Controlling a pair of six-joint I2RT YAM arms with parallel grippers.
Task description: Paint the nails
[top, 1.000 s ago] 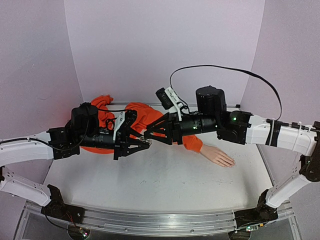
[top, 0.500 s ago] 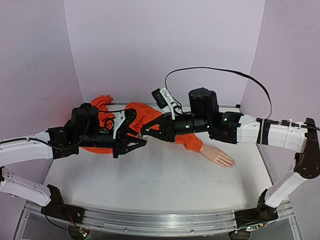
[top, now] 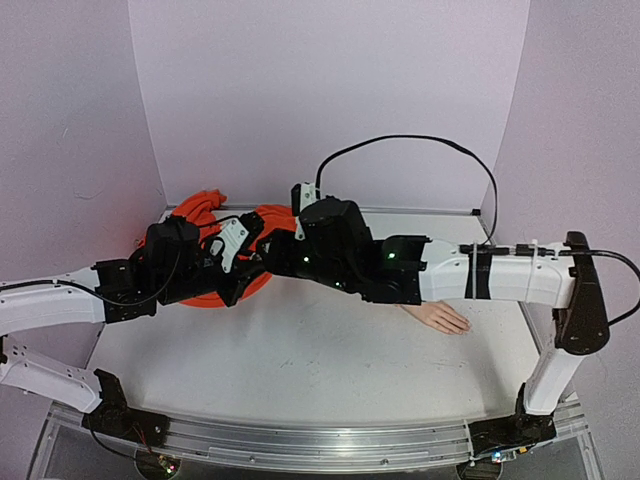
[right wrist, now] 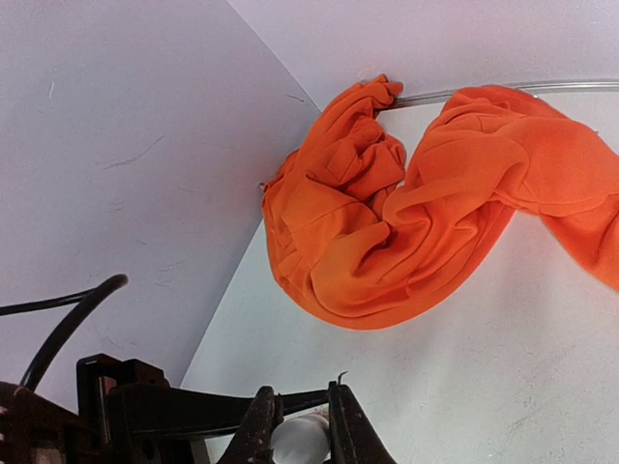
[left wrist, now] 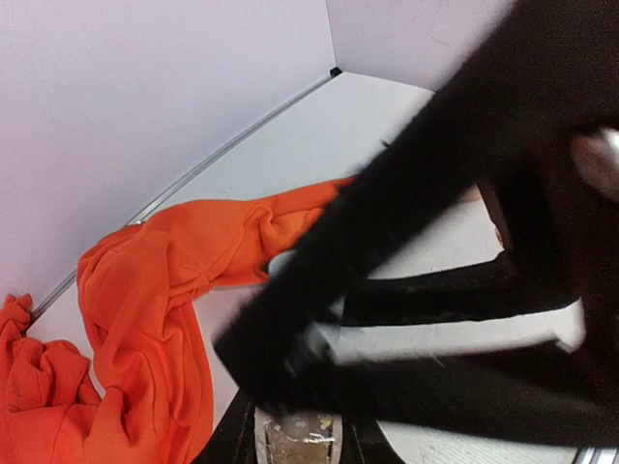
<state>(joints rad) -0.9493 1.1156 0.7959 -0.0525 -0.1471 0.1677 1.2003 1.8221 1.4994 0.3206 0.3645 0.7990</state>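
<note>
While L gripper (left wrist: 295, 423) pinched the bottle (left wrist: 295, 440) & R gripper (right wrist: 302, 423) a white cap (right wrist: 298, 435), the nails (top: 464, 326) lay well to their right, fingers (top: 452, 321) pointing rightward, under R arm (top: 500, 276).

left arm (top: 50, 305) enters from lower left, right arm (top: 510, 278) from lower right; wrists meet left of centre, over the orange sleeve (top: 205, 205). mannequin hand (top: 440, 318) lies flat on the white table (top: 320, 370), right of centre, wrist under the right arm. nails (top: 463, 326) too small to assess.
</note>
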